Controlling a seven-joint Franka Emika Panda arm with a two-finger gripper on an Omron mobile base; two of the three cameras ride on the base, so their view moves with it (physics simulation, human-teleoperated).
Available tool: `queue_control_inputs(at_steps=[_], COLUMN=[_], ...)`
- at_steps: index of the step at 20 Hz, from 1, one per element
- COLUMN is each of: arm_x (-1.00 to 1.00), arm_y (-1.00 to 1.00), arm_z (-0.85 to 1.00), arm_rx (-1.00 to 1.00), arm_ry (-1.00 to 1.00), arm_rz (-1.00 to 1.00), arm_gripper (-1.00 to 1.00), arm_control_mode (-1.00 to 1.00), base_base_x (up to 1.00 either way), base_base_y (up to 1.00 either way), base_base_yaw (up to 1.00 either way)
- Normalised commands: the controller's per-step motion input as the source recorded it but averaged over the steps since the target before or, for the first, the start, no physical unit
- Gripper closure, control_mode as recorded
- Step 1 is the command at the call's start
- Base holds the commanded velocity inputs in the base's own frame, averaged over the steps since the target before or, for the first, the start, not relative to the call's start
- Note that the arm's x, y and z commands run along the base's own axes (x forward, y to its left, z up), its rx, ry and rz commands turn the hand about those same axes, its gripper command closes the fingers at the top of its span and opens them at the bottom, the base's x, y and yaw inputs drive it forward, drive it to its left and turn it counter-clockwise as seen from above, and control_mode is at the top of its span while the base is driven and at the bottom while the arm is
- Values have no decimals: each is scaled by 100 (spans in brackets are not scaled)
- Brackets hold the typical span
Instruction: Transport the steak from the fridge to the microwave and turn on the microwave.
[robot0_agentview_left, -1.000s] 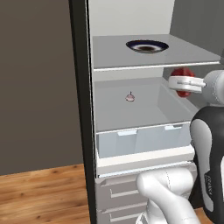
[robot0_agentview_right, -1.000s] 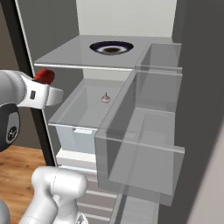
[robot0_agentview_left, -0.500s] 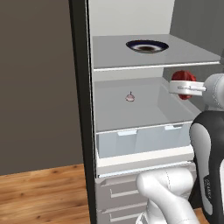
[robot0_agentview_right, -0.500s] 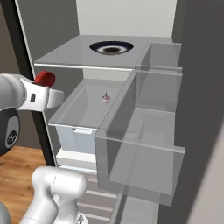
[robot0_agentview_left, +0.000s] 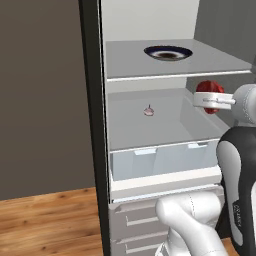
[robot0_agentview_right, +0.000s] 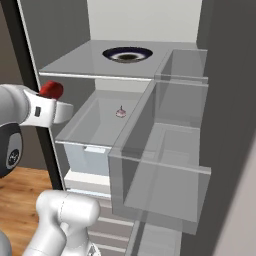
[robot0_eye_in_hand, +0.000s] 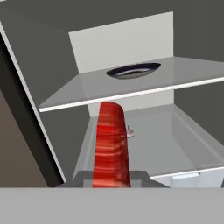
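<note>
The steak (robot0_agentview_left: 210, 95), a small red oval, is held in the air in front of the open fridge (robot0_agentview_left: 150, 125), level with its middle shelf. My gripper (robot0_agentview_left: 209, 101) is shut on the steak, which sticks out past the white hand. From the right the steak (robot0_agentview_right: 51, 90) shows above the hand, left of the fridge (robot0_agentview_right: 165, 150) opening. In the hand view the steak (robot0_eye_in_hand: 112, 146) stands on edge, seen end-on, before the fridge's shelves. The microwave is out of view.
A dark round plate (robot0_agentview_left: 168, 52) lies on the top shelf. A small pinkish object (robot0_agentview_left: 148, 111) sits on the middle shelf above the translucent drawer (robot0_agentview_left: 160, 160). Clear door bins (robot0_agentview_right: 165, 165) stand to the right. A wooden floor (robot0_agentview_left: 45, 220) lies at lower left.
The gripper with the steak has barely moved in front of the fridge, shifting only slightly downward.
</note>
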Motion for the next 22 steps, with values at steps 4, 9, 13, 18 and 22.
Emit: queue_control_inputs(at_steps=[4, 9, 13, 18, 22], arm_x=[0, 0, 0, 0, 0], arm_y=[0, 0, 0, 0, 0], arm_z=[0, 0, 0, 0, 0], arm_rx=[0, 0, 0, 0, 0], arm_ry=[0, 0, 0, 0, 0], arm_rz=[0, 0, 0, 0, 0], arm_gripper=[100, 100, 100, 100, 100], arm_control_mode=[100, 100, 100, 100, 100], base_base_x=[-59, -53, -37, -36, -32], base_base_y=[3, 31, 45, 54, 52], base_base_yaw=[-1, -15, -19, -30, -38])
